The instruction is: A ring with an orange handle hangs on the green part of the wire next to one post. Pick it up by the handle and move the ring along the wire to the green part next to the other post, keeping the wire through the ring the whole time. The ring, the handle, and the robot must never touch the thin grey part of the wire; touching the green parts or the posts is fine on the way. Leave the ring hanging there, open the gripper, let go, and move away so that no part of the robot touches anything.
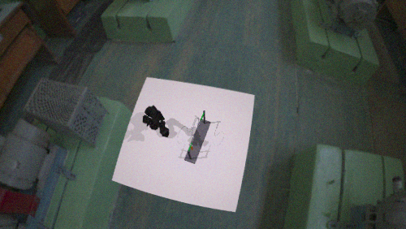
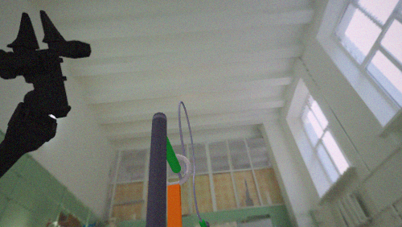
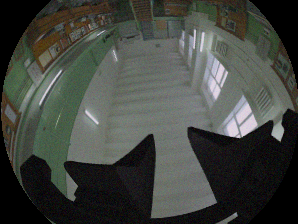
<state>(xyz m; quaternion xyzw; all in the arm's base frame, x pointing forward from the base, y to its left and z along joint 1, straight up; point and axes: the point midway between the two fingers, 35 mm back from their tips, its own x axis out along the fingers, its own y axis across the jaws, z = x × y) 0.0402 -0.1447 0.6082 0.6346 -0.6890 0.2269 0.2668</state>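
The pale ring (image 2: 187, 168) hangs on the green part of the wire (image 2: 173, 157) beside the near dark post (image 2: 157, 169), and its orange handle (image 2: 174, 205) (image 1: 190, 148) hangs straight down. The thin grey wire (image 2: 187, 133) arches up from there and comes down to the other green part (image 2: 203, 222) (image 1: 202, 115) at the far post. My gripper (image 2: 35, 16) (image 1: 151, 114) (image 3: 170, 135) is well to the left of the wire, pointing up. Its fingers stand partly apart with nothing between them. It touches nothing.
The wire stand sits on a grey base strip (image 1: 199, 138) on a white mat (image 1: 183, 183). Green machines (image 1: 333, 45) (image 1: 345, 187) and a grey perforated box (image 1: 61, 107) stand around the mat, away from the arm.
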